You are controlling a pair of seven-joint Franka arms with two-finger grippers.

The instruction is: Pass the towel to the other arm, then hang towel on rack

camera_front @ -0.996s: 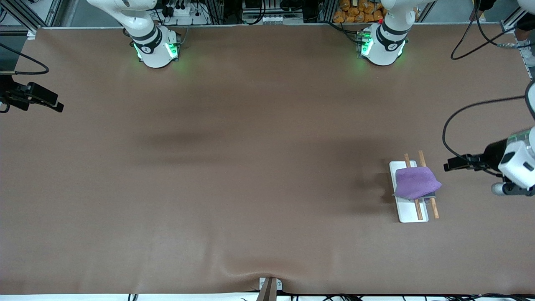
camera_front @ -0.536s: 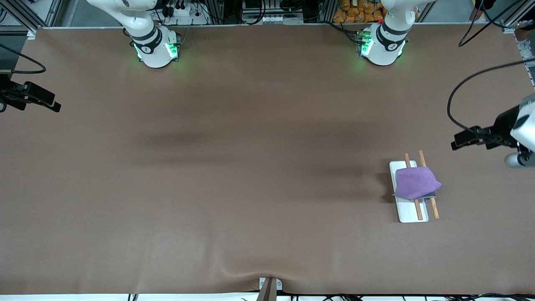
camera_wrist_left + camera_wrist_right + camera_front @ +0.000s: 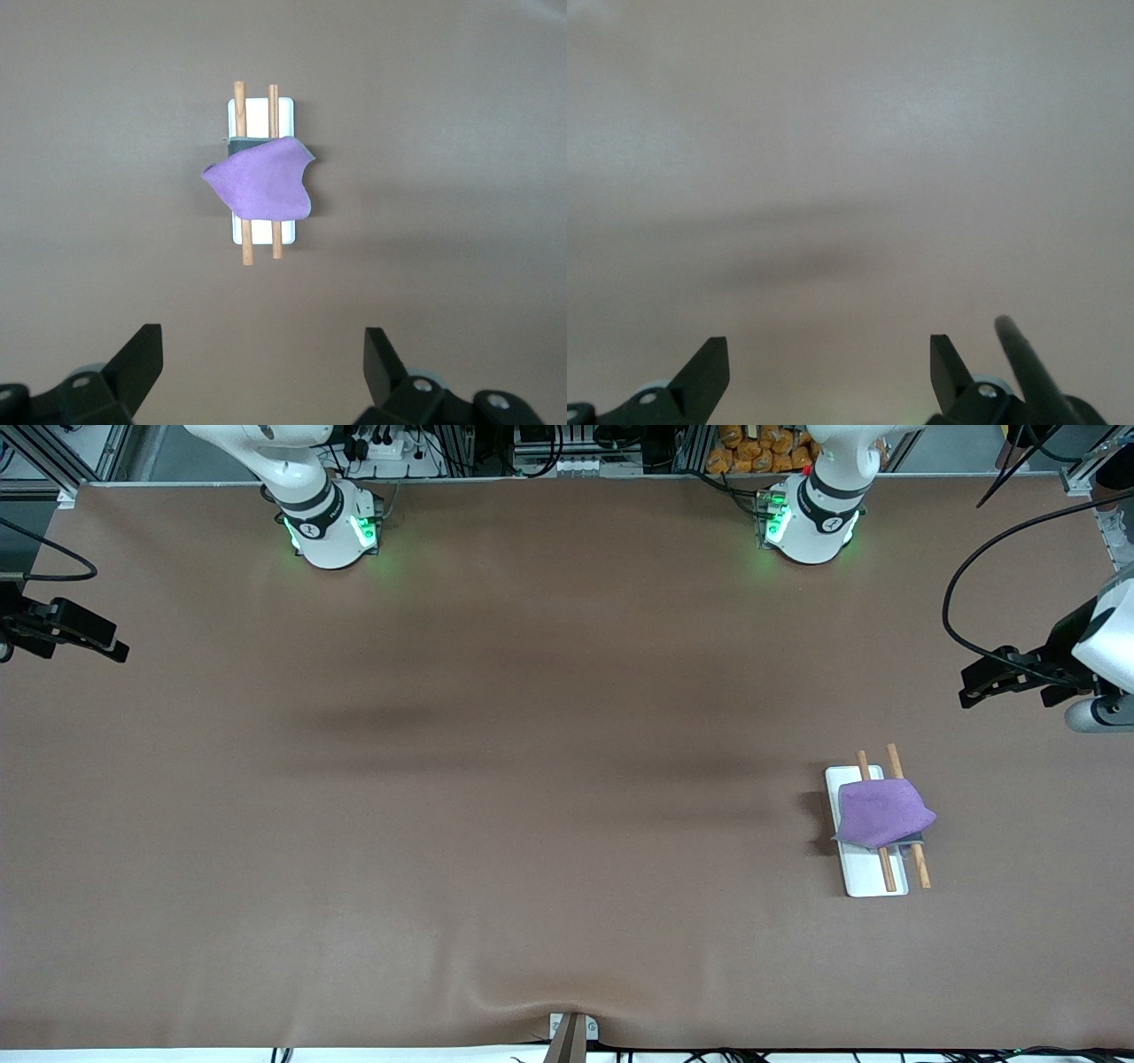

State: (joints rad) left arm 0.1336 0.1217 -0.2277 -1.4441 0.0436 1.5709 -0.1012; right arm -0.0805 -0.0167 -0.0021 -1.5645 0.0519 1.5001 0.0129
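Note:
The purple towel [image 3: 881, 813] is draped over the two wooden rods of the rack [image 3: 864, 879], near the left arm's end of the table. Both show in the left wrist view, the towel [image 3: 261, 181] across the middle of the rack [image 3: 258, 112]. My left gripper [image 3: 979, 686] is open and empty, up in the air beside the rack at the table's end; its open jaws show in the left wrist view [image 3: 263, 354]. My right gripper [image 3: 111, 646] is open and empty over the right arm's end of the table, and it shows in its own wrist view [image 3: 829, 354] over bare table.
The brown table cover [image 3: 532, 779] is bare apart from the rack. Black cables [image 3: 952, 593] hang by the left arm. A small bracket [image 3: 571, 1032] sits at the table edge nearest the front camera.
My left gripper has drawn away from the rack, moving up the front view along the table's end. The towel stays on the rack. The right arm has barely moved.

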